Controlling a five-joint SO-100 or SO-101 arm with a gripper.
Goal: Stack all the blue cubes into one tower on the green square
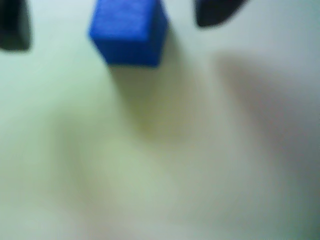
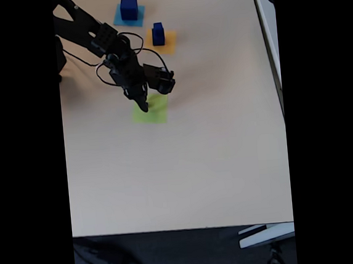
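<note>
In the wrist view a small blue cube [image 1: 127, 32] rests on a pale green surface, the green square [image 1: 125, 165]. My gripper [image 1: 115, 22] is open, with one dark fingertip on each side of the cube and a gap between each and it. In the fixed view the gripper [image 2: 144, 104] hangs over the left part of the green square [image 2: 155, 113] and hides that cube. A larger blue cube [image 2: 129, 7] stands on a light-blue square [image 2: 119, 18]. Another blue cube [image 2: 158, 33] stands on an orange square [image 2: 167, 43].
The beige table [image 2: 198, 167] stretches wide and bare in front of and right of the green square. The black arm [image 2: 87, 31] with its cables reaches in from the top left. A white edge [image 2: 264, 13] runs along the table's right side.
</note>
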